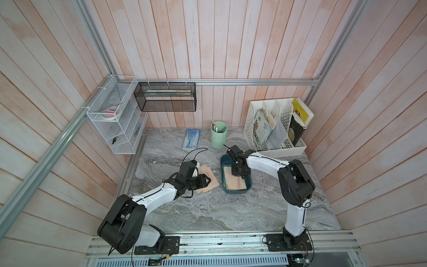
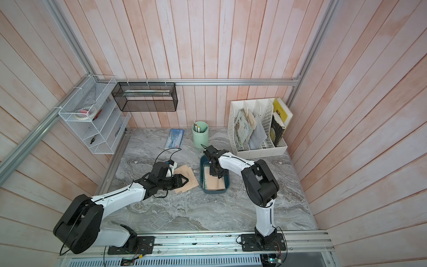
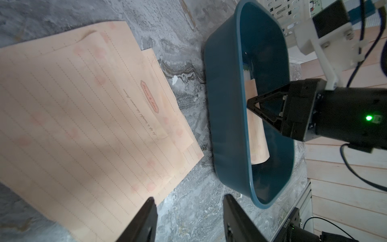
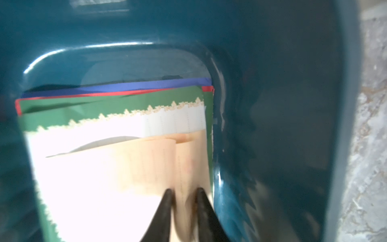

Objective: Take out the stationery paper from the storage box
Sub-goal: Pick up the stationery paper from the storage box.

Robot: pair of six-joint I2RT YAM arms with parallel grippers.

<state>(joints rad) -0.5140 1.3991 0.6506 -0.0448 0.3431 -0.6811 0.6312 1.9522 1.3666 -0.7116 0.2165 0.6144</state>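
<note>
Paper lay in two places: a few tan lined sheets (image 3: 83,104) were already out, fanned flat on the counter (image 1: 208,215) just beside the storage box (image 1: 223,178), and the rest sat stacked on the box floor. The right fingers (image 4: 166,207) were down inside the box, close along one long wall, nearly shut on the top tan sheet (image 4: 146,165). Its edge stood buckled into a ridge between them. That seemed the reason for closing there, since a flat sheet offers nothing to grip until it is pinched up off the pile. Beneath it lay a white sheet with a green scalloped border (image 4: 100,130), then a red edge (image 4: 104,94) and a blue edge (image 4: 146,84), all flat. The hold therefore looked to be on one sheet only, though blur near the tips made that uncertain. The left fingers (image 3: 144,218) hung about half open over the edge of the counter sheets, holding nothing. They were probably parked clear of the box to give the other arm room.
</note>
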